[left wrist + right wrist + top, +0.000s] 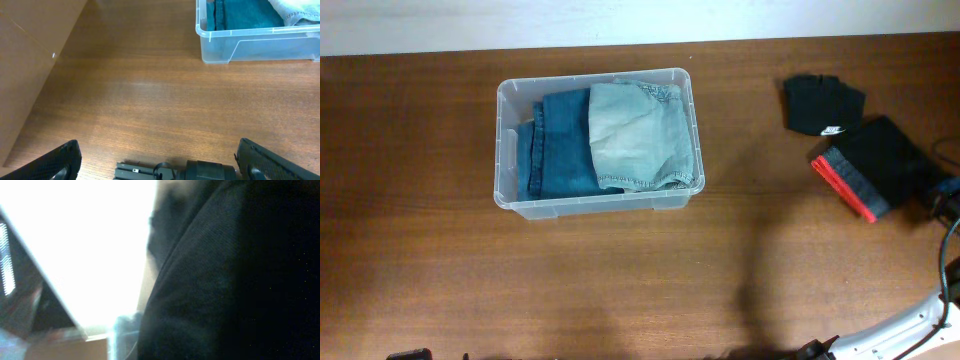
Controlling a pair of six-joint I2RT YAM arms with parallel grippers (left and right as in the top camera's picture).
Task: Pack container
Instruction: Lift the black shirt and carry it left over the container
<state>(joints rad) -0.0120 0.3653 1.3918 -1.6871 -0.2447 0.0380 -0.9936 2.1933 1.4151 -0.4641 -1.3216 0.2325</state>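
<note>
Gripping is judged the step in hand: the right gripper [940,192] is clamped on the black folded garment [880,160] at the table's [620,290] right edge; the left gripper [162,159] is spread wide. A lift and carry are called for to the container [506,150], set near the far edge.

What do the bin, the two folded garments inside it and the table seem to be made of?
The bin: clear glossy plastic, with see-through walls. The dark blue garment and the pale one: likely denim, judging by the faded wash and stitched hems. The table: wood or wood-look laminate, with brown grain lines and a soft sheen.
</note>
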